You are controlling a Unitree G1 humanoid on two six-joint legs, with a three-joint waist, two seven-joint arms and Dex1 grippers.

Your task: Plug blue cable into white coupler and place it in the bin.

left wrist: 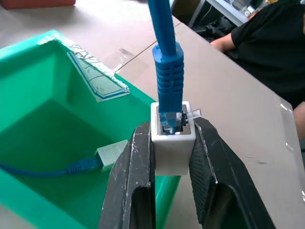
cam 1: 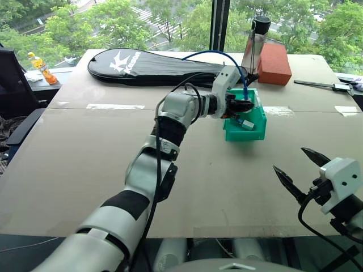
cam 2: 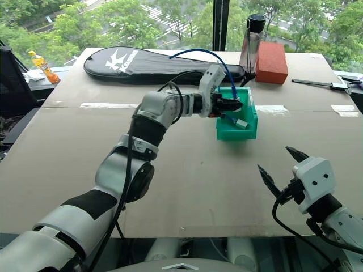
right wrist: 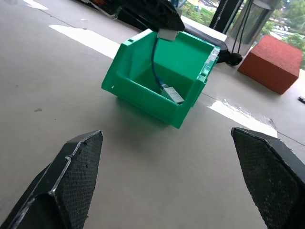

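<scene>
- Left wrist view: left gripper (left wrist: pixel 172 157) pinches the white coupler (left wrist: pixel 172 138), blue cable (left wrist: pixel 167 71) plugged in, over the bin (left wrist: pixel 43 124).
- Right gripper (cam 1: pixel 300 170) gapes wide, empty, well short of the bin.

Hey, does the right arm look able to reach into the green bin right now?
Probably yes: the right gripper is open, the table between it and the bin is bare, though the left gripper hangs over the bin.

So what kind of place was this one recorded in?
Probably an upper-floor office or lab: a large cardboard-covered worktable beside tall windows overlooking treetops, with a small teal-green plastic bin, a red brick-shaped block and a seated person's dark sleeve nearby.
</scene>
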